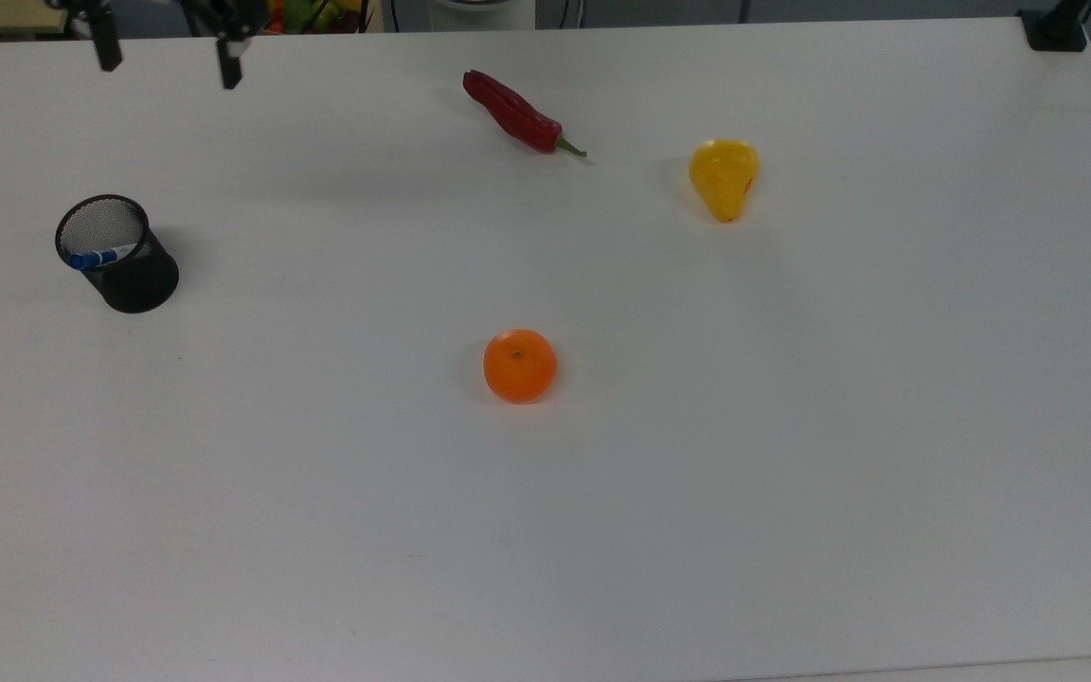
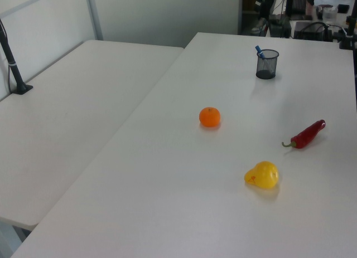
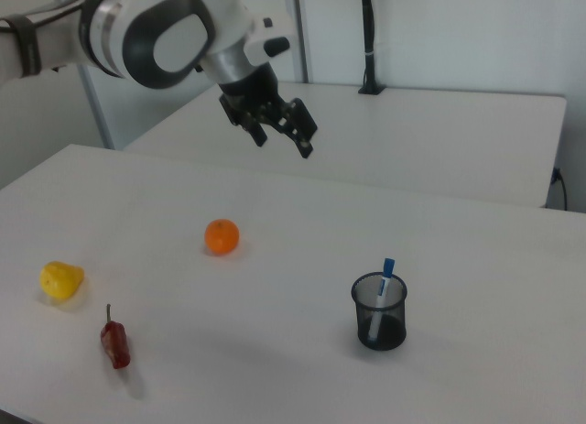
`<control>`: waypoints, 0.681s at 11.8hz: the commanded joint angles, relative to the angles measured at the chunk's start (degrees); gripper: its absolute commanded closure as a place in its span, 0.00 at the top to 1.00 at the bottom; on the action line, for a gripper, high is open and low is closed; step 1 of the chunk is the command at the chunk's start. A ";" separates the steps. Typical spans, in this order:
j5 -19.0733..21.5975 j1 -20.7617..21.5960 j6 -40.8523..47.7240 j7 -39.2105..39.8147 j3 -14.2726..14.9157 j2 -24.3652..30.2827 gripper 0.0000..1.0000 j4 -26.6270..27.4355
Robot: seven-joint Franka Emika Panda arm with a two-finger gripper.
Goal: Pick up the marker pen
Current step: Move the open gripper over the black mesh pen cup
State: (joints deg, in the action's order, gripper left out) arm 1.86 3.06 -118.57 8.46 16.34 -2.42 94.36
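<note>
The marker pen [image 1: 100, 256] stands inside a black mesh pen cup [image 1: 119, 256] on the white table [image 1: 792, 426], blue cap uppermost and leaning against the rim. In the top view the cup sits at about nine o'clock from the orange [image 1: 520, 366], well apart from it. In the right view the marker pen [image 3: 382, 296] rises past the cup's [image 3: 379, 312] rim, the cap clear above the mesh.

The gripper [image 1: 167, 57] hangs in the air at the top view's upper left, at roughly twelve to one o'clock from the cup and well apart from it. Its two fingers are spread wide with nothing between them. In the right view the gripper [image 3: 280, 131] points down and toward the right view's right, high over the table, at about eleven o'clock from the cup; how far it stands above the surface is hard to judge.

A red chilli pepper [image 1: 515, 114] lies at twelve o'clock from the orange in the top view, and a yellow pear [image 1: 724, 176] at about two o'clock. In the left view the cup [image 2: 267, 64] stands far up the table, beyond the orange [image 2: 210, 117].
</note>
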 commanded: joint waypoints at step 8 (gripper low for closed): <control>-0.54 -2.71 -19.23 16.14 5.89 -9.00 0.70 6.89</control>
State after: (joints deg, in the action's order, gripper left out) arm 1.83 0.22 -132.32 21.24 21.82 -9.35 99.59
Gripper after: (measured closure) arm 0.247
